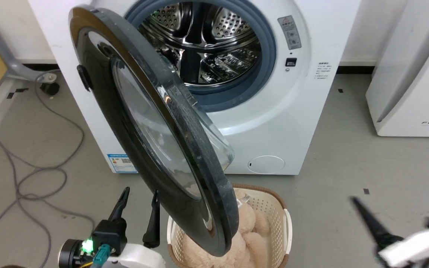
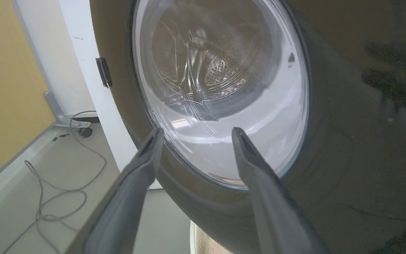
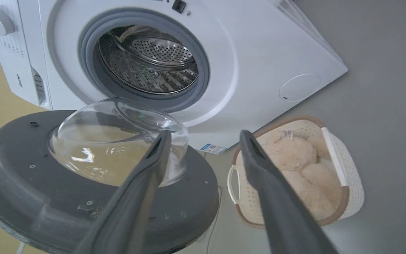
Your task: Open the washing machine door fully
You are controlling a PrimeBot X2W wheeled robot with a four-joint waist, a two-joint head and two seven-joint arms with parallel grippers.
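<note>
Status: the washing machine door [image 1: 151,134] is unlatched and swung well out from the washing machine [image 1: 274,123]. It hangs from its hinge on the machine's left side. Its free edge stands over the laundry basket [image 1: 287,223], which holds a beige plush toy [image 1: 250,219]. The perforated steel drum [image 1: 207,41] and its grey rubber ring are fully exposed.

Left claw [image 1: 141,192]: released, fingers spread wide, grasping nothing. It is just beside the door's outer black face. In the left wrist view the fingers frame the lower edge of the glass. Contact cannot be confirmed.

Right claw [image 3: 204,134]: released and empty, on the door's inner side. It is well apart from the door in the head view, where it is blurred at the lower right.

Progress, judged: the opening step is done and the door is perhaps a little past halfway. What remains is to push it further round toward the hinge side until it stops. The left claw looks better placed to pull than to push. How much travel the hinge has left cannot be read here.
</note>
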